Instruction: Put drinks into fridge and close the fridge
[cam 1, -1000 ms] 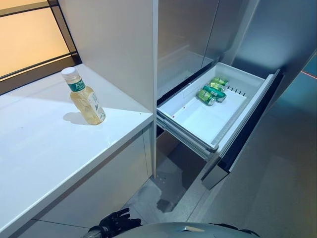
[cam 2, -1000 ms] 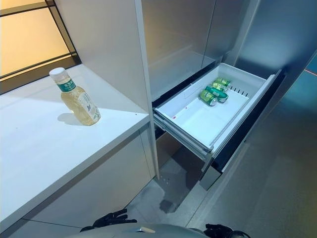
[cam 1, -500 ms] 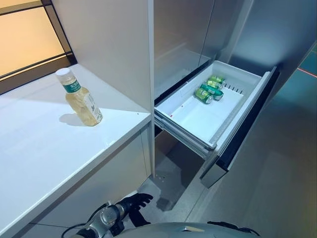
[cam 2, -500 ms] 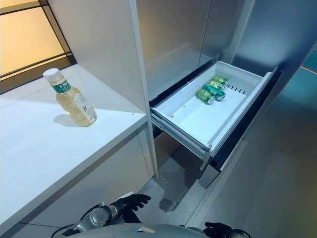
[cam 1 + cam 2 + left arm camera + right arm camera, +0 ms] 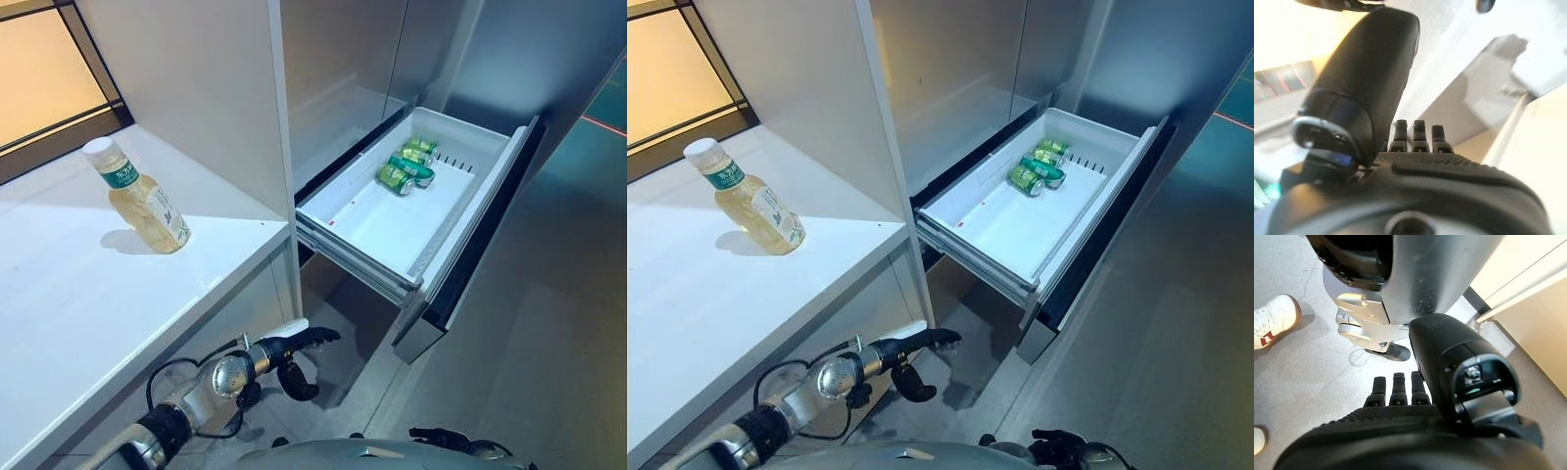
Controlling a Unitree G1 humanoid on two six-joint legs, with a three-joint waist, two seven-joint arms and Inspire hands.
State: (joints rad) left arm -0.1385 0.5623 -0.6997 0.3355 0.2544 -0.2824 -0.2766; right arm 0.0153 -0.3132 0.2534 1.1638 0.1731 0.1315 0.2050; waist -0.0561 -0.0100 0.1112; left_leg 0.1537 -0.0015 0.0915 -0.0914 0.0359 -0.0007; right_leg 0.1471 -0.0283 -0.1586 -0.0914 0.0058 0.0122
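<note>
A clear bottle (image 5: 137, 196) of pale yellow drink with a white cap and green label stands upright on the white counter (image 5: 88, 304). To its right the fridge's white drawer (image 5: 392, 220) is pulled out, with green cans (image 5: 402, 168) lying at its far end. My left hand (image 5: 297, 345) reaches forward below the counter's front edge, well under the bottle, open with straight fingers (image 5: 1414, 134) and holding nothing. My right hand (image 5: 1056, 446) hangs low at the view's bottom edge, its fingers (image 5: 1396, 384) straight and pointing at the floor.
A tall white panel (image 5: 196, 88) separates the counter from the grey fridge front (image 5: 343, 69). The drawer's dark front panel (image 5: 480, 230) juts out over the grey floor (image 5: 549, 352). A person's white shoe (image 5: 1271, 316) shows on the floor in the right wrist view.
My left arm has come up and forward from the bottom edge, its hand now stretched out under the counter. The whole picture has shifted with the camera; bottle and cans stay put.
</note>
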